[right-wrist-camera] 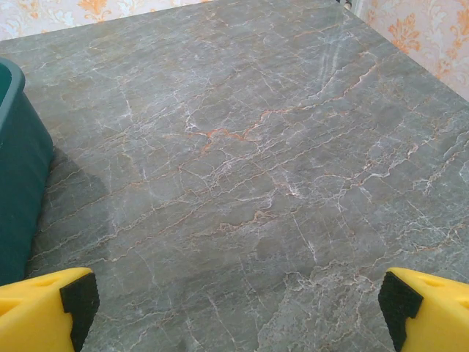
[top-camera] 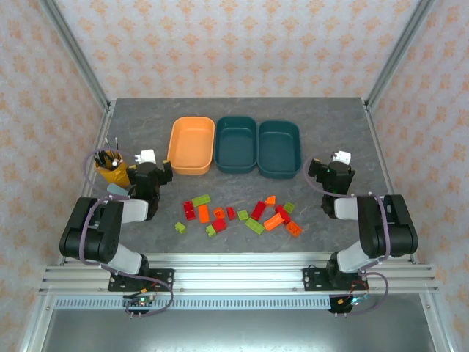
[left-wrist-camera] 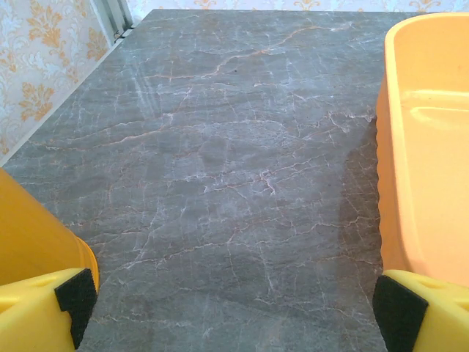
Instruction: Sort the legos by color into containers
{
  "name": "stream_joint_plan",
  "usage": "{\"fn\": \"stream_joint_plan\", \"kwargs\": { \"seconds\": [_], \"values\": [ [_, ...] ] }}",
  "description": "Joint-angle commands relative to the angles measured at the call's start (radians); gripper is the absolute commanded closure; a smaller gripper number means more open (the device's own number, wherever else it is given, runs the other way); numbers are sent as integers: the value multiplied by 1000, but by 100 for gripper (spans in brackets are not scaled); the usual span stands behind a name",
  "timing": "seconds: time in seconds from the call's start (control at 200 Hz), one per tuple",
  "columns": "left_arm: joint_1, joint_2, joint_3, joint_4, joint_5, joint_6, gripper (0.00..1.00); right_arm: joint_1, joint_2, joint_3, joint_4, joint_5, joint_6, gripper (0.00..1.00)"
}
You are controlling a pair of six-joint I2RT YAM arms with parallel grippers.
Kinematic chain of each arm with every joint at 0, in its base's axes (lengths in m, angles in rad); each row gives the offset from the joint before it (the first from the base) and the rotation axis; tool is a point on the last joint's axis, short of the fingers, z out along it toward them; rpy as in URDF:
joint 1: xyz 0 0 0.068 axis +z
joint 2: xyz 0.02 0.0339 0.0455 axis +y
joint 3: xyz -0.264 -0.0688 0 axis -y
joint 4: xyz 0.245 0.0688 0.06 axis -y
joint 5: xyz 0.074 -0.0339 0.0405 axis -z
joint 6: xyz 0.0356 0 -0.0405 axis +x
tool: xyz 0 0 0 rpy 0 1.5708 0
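Grey veined table (top-camera: 146,117), scattered legos (top-camera: 258,210), floral wallpaper (top-camera: 234,44), metal posts (top-camera: 77,51)

Left pincer (left-wrist-camera: 233,302) wide apart and empty, right pincer (right-wrist-camera: 234,301) likewise, both low, pointing forward

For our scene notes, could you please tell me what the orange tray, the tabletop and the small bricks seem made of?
Orange tray: likely moulded plastic, smooth and slightly glossy, with soft highlights inside. Tabletop: grey marble look, pale and rust veins; real stone or printed laminate, unclear. Bricks: probably plastic, solid bright colours; too small to judge finish.
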Motion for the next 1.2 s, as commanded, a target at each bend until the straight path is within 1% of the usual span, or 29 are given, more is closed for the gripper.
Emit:
{"fn": "stream_joint_plan", "kwargs": {
  "seconds": [0.0,0.676,0.711,0.736,0.776,0.801,0.826,0.876,0.936,0.976,1.051,1.141,1.166,1.196],
  "values": [
    [-4,-3,3,47,-34,1,0,-2,2,17,20,-10,-10,1],
    [-4,-5,1,52,-27,4,0,-2,1,15,20,-10,-9,1],
    [-4,-22,14,16,-5,12,0,-2,-2,11,29,-12,-9,1],
    [-8,-47,34,-48,2,21,0,-2,-14,13,24,-9,-6,1],
    [-27,-86,90,-163,-42,25,0,-1,-58,40,-64,-1,-8,1],
    [-42,-110,118,-244,-76,24,0,2,-88,66,-128,27,-3,1],
    [-58,-135,137,-286,-103,31,0,4,-118,92,-199,52,7,1],
    [-100,-187,151,-327,-170,37,0,6,-176,133,-290,85,19,1],
    [-136,-249,181,-405,-233,-11,0,12,-251,148,-302,98,23,1],
    [-167,-285,205,-461,-263,-28,0,20,-299,176,-340,116,19,1],
    [-242,-337,253,-530,-334,-26,0,40,-380,267,-461,156,22,1],
    [-338,-391,326,-584,-395,-22,0,84,-481,395,-582,162,17,1],
    [-367,-399,350,-591,-407,-10,0,100,-499,446,-629,166,41,1],
    [-401,-408,379,-594,-417,7,0,108,-514,516,-718,178,126,1]
  ]
}}
